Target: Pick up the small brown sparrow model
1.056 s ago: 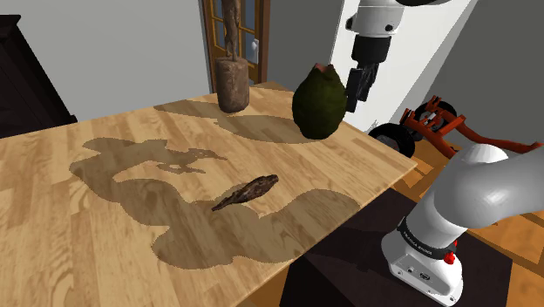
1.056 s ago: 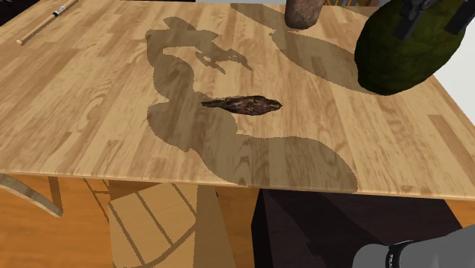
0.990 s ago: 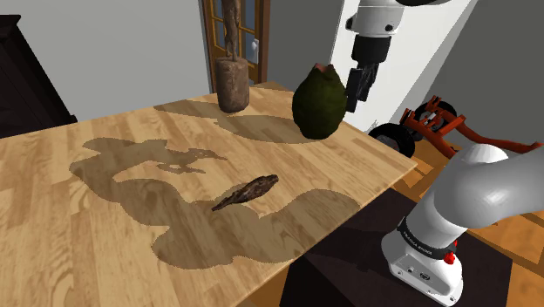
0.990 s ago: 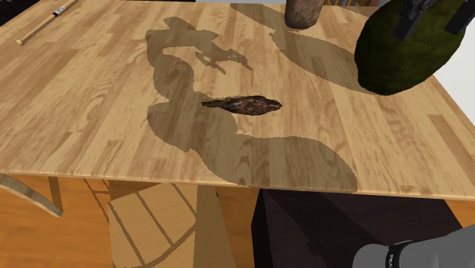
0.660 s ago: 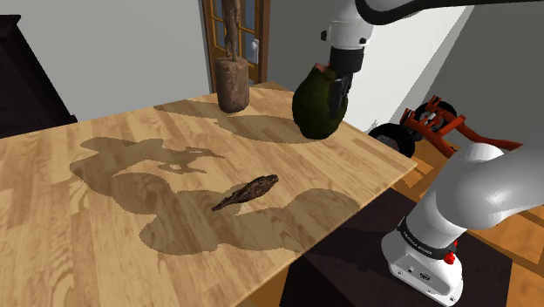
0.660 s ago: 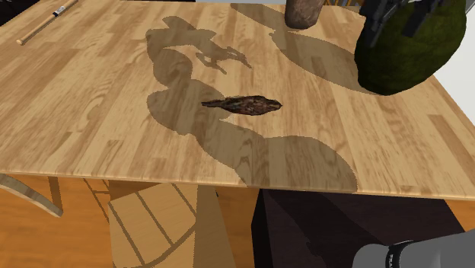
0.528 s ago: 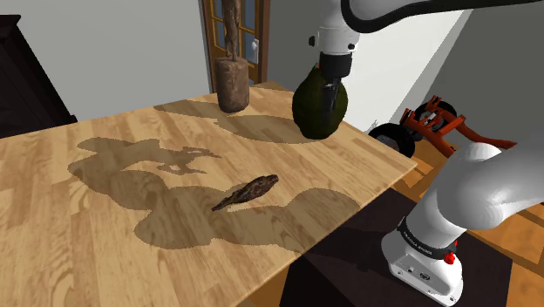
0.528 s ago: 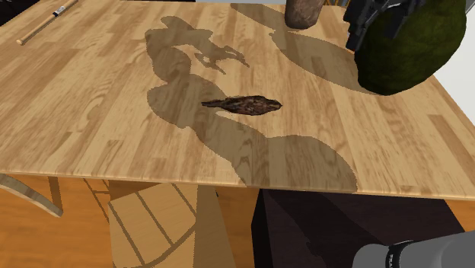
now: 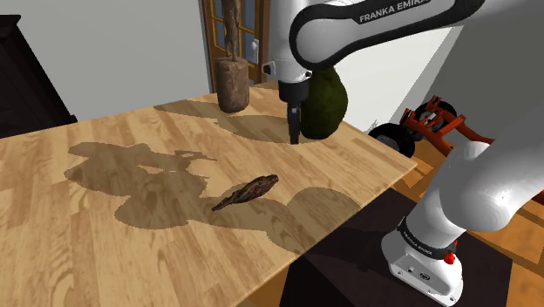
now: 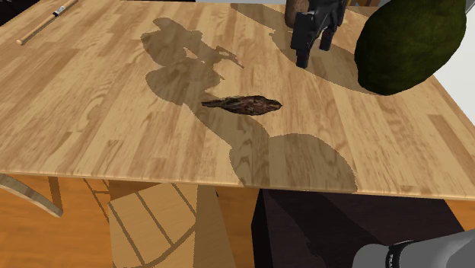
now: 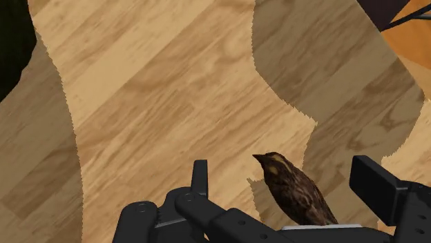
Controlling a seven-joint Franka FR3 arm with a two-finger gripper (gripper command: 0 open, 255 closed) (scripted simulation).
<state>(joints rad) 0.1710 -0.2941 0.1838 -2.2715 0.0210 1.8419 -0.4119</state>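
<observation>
From the shoulder view, the small brown speckled sparrow model (image 9: 248,191) lies on the light wooden plank table (image 9: 105,227), partly in the arm's shadow. The black two-finger gripper (image 9: 294,133) hangs above the boards beyond the bird, clear of it, in front of a dark green egg-shaped lump (image 9: 326,103).

In the second exterior view, the sparrow model (image 10: 244,103) lies mid-table, with the gripper (image 10: 313,47) off towards the green lump (image 10: 408,46).

In the wrist view, the jaws stand wide apart. The bird (image 11: 298,191) lies below and away from the fingers (image 11: 375,182), untouched.
</observation>
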